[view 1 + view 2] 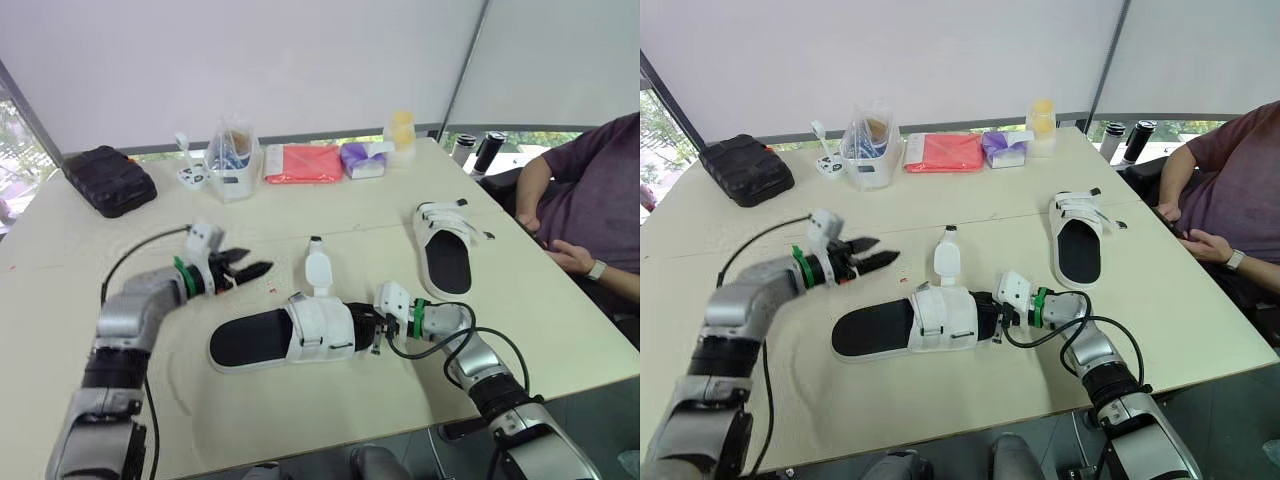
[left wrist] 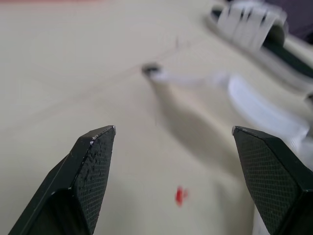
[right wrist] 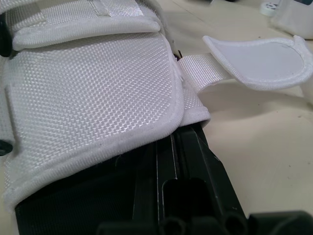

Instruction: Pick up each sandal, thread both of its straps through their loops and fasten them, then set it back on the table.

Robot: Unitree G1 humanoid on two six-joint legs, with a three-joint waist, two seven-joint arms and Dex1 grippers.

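The near sandal (image 1: 290,335), black-soled with a white woven upper (image 3: 93,78), lies flat in front of me. One strap (image 1: 318,268) (image 3: 259,61) sticks out loose toward the far side. My right gripper (image 1: 374,328) is at the sandal's right end and looks shut, its fingers tucked under the upper. My left gripper (image 1: 256,264) (image 2: 173,132) hovers open to the left of the loose strap, holding nothing. The second sandal (image 1: 447,245) lies farther right with its straps across it.
A black pouch (image 1: 108,178) lies at the far left. A clear bag of items (image 1: 232,155), a red packet (image 1: 303,162), a purple packet (image 1: 365,158) and a yellow bottle (image 1: 400,128) line the far edge. A person (image 1: 590,200) sits at the right.
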